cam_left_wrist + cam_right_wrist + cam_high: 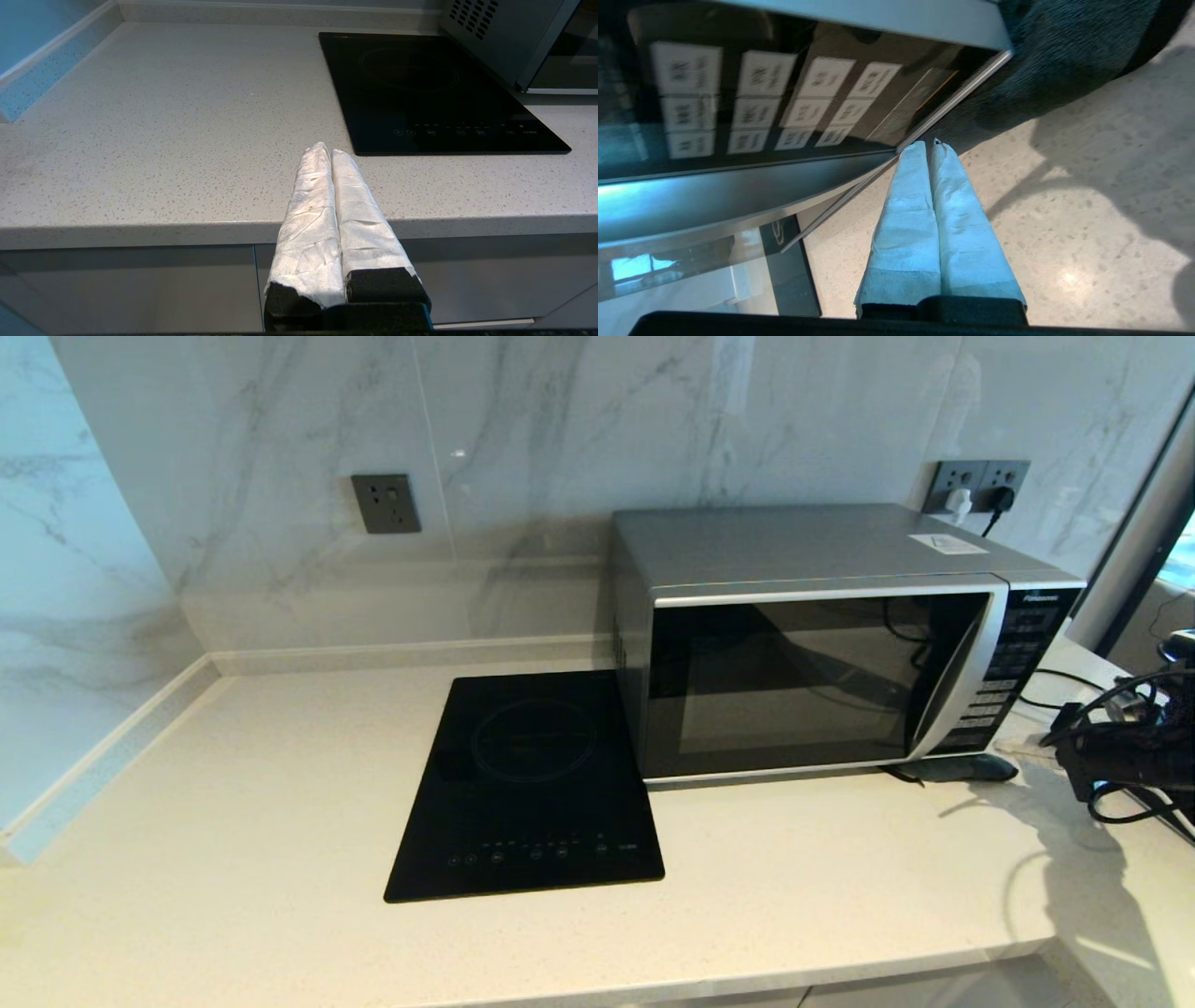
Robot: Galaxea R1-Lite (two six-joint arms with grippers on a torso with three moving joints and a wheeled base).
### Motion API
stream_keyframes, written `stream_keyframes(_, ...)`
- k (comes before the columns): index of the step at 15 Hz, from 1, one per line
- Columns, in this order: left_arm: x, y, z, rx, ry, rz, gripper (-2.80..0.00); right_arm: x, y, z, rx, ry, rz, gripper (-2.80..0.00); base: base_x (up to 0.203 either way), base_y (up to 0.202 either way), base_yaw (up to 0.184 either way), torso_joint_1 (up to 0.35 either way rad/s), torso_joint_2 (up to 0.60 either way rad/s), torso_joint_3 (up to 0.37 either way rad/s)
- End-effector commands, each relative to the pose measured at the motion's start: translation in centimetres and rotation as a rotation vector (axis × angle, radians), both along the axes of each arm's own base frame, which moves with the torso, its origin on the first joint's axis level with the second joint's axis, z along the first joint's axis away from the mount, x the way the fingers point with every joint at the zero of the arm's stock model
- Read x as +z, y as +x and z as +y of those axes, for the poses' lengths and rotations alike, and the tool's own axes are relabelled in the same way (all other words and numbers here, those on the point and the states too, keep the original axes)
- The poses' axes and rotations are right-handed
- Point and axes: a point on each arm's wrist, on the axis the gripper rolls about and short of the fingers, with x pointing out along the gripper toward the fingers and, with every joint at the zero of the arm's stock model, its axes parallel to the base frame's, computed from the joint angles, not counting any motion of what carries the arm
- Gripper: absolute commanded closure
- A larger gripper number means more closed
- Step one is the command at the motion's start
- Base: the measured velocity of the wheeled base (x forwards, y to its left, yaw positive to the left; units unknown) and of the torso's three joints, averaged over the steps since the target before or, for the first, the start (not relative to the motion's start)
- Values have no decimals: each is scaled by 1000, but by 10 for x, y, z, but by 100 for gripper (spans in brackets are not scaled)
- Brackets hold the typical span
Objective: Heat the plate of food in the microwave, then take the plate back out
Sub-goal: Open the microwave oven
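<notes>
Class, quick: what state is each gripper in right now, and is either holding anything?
Left gripper: closed, empty, above the speckled counter's front edge.
Right gripper: closed, empty, beside the silver-grey microwave's black button panel.

Pale speckled stone worktop (233, 821), running along a marble-look wall. Flat black glass cooktop (527, 784) set near the middle, touch controls toward the front edge. Directly on the surface just beside it, on the right: silver-grey microwave (822, 644), door closed. Dark cables (1055, 686) trailing on the surface further right.
</notes>
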Motion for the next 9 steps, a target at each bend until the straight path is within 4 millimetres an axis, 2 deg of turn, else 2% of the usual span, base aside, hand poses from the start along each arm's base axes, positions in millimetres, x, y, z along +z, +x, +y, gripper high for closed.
stream_keyframes(1, 0, 0, 0, 1, -1, 1, 0, -13, 8, 0, 11, 16, 16, 0, 0, 0, 0, 0, 0, 0)
stream_keyframes(9, 0, 0, 0, 1, -1, 1, 0, -19, 33, 11, 54, 8, -2, 0, 0, 0, 0, 0, 0, 0)
